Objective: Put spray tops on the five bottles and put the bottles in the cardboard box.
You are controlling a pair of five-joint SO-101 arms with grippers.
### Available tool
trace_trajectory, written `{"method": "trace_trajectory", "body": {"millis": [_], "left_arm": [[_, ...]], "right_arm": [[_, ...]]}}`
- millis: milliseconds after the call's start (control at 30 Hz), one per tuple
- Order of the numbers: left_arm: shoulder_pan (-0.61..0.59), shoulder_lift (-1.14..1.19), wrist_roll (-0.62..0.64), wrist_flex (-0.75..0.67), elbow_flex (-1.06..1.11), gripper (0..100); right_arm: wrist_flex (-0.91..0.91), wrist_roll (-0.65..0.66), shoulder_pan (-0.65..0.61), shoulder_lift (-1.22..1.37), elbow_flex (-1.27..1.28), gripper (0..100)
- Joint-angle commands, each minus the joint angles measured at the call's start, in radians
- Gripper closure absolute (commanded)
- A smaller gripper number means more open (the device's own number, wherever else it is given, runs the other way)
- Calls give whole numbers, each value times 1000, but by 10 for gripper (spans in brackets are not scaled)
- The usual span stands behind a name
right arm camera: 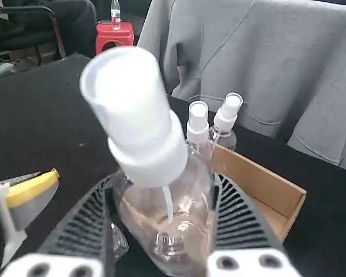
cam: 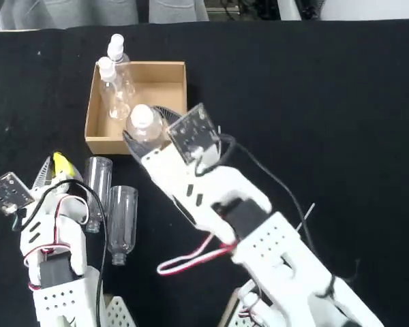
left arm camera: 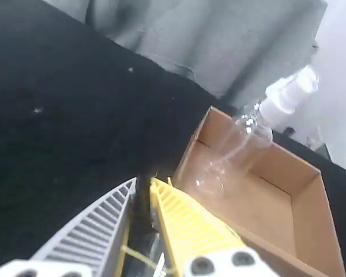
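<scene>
Gripping one sprayer bottle (cam: 144, 121); two boxed bottles (cam: 114, 95); two uncapped bottles (cam: 121, 218).

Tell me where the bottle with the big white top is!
High view: the right claw holds that bottle over the near side of the cardboard box, beside two topped bottles inside.

Soft, even light falls from above on the black desk (cam: 341, 88), which swallows it and shows almost no shadows. Against that dark cloth the white shell of the right arm (cam: 273, 245) comes out very bright, close to washed out. In the right wrist view the white spray top (right arm camera: 135, 121) is pale and flat, and the bottle (right arm camera: 167, 231) beneath it carries small glints. In the left wrist view the pale background (left arm camera: 340, 86) glares, and the cardboard box (left arm camera: 294, 164) looks evenly lit
</scene>
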Motion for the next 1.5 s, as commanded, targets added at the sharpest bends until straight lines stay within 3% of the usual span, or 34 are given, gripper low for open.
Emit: {"method": "trace_trajectory", "body": {"millis": [0,967,1467], "left_arm": [[-39,-9,-11,-29,22,967],[-39,-9,-11,-25,22,967],[-39,-9,-11,-23,22,967]], "right_arm": [[-40,-44,-17,97,-154,928],[-48,-80,-17,743,-639,928],[-178,-81,-18,909,-664,928]]}}
